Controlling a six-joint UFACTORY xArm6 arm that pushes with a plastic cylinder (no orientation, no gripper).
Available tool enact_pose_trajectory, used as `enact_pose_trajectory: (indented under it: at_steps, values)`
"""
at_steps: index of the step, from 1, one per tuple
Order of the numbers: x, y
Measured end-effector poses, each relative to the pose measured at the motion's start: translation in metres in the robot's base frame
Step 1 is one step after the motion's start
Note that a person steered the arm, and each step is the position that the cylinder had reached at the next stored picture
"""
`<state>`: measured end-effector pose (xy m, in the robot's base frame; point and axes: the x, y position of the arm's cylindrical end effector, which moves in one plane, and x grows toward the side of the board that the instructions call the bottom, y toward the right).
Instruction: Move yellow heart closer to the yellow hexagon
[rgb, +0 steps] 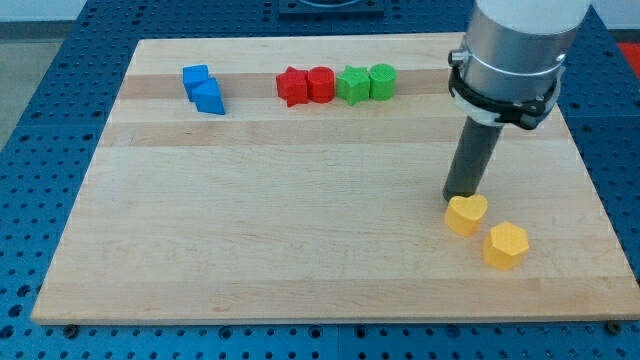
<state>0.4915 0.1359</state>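
The yellow heart (466, 214) lies on the wooden board at the view's lower right. The yellow hexagon (506, 245) lies just to its lower right, with a narrow gap between them. My tip (461, 195) stands right at the heart's upper edge, touching it or nearly so. The rod rises from there to the grey arm body at the view's top right.
Two blue blocks (204, 89) sit together at the view's upper left. A red star-like block (292, 86), a red cylinder (320, 84), a green star-like block (353, 85) and a green cylinder (382, 81) stand in a row along the top. The board's right edge (597, 200) is near the hexagon.
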Motion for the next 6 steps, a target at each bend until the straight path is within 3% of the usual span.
enact_pose_trajectory:
  at_steps: [3, 6]
  values:
    - [0.029, -0.013]
    - [0.038, 0.021]
